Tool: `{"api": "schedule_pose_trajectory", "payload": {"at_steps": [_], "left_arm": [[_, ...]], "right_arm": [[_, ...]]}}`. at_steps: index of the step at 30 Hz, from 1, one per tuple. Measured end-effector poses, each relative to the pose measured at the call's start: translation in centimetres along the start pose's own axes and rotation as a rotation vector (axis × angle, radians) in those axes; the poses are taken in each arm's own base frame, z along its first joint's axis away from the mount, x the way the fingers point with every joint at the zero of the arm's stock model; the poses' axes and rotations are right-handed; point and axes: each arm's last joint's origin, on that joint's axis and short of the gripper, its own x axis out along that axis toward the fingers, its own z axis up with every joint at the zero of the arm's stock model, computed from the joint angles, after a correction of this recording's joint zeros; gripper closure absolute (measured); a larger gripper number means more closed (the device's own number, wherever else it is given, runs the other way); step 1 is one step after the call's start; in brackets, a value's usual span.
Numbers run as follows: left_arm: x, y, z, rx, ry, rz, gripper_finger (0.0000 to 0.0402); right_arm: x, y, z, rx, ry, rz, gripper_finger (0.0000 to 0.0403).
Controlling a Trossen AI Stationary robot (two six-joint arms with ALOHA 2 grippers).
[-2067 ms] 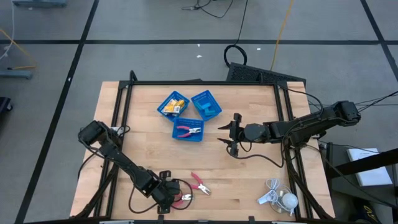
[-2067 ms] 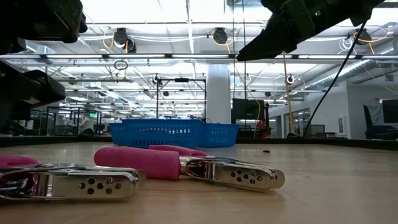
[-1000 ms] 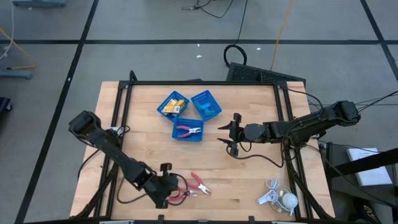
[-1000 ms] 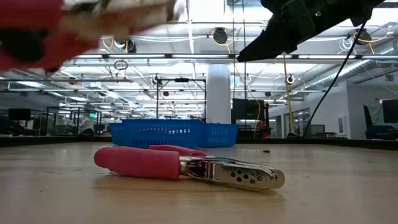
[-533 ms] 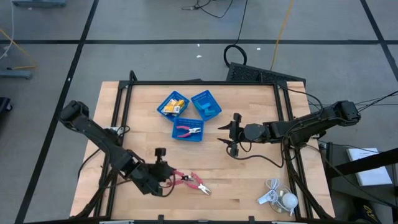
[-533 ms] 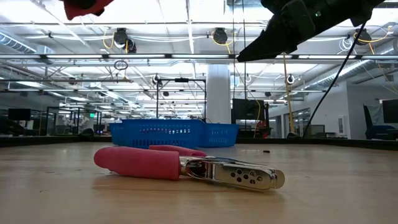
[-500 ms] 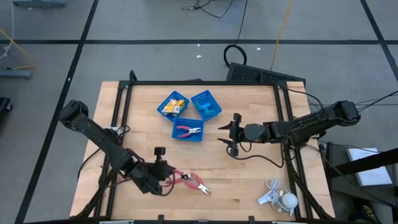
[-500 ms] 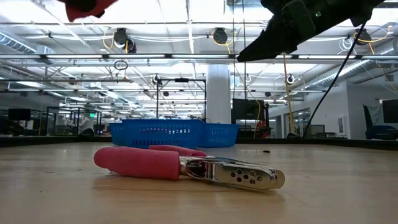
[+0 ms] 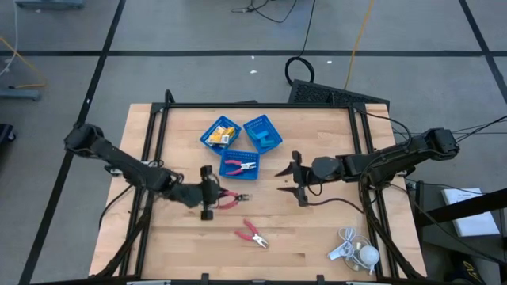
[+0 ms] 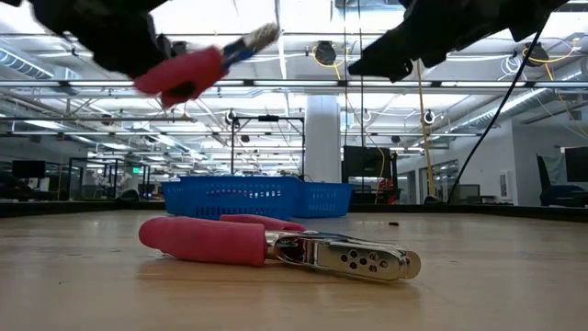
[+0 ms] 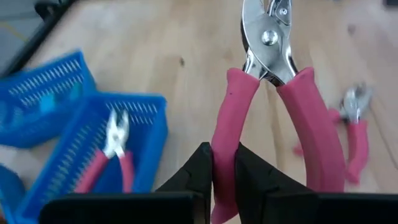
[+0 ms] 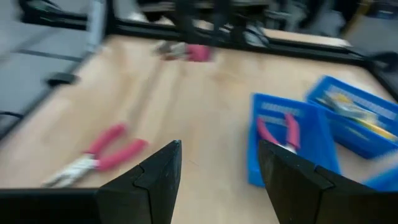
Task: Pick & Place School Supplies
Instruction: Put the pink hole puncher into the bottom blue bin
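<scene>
Left tool: pinching one handle of red pliers, lifted off the desk to reach the tray.
Right tool: spread, waiting.

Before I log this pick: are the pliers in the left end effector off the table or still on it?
Off the table. The left end effector is shut on the pliers, which show airborne in the low view.
</scene>
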Motion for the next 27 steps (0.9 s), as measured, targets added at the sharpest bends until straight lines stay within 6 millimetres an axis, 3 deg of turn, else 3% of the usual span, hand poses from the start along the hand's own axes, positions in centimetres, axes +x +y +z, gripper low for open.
{"api": "schedule_pose_trajectory", "payload": {"at_steps": [7, 14, 21, 27], "left_arm": [[-0.9, 4.0, 1.0, 0.024, -0.161, -0.014, 0.0363], [-0.4, 7.3, -1.5, -0.057, -0.184, 0.046, 0.0364], [0.2, 9.3, -2.5, -0.16, -0.166, 0.101, 0.0364], [0.3, 10.7, -1.7, -0.174, -0.146, 0.176, 0.0364]], "right_arm": [[-0.2, 0.5, 0.2, 0.0, -0.022, 0.194, 0.0202], [-2.9, 0.2, 0.7, 0.003, -0.07, 0.191, 0.0202], [-7.7, -0.9, -1.9, 0.058, -0.294, 0.028, 0.0202], [-9.7, -1.7, -4.1, 0.106, -0.405, -0.096, 0.0202]]}}
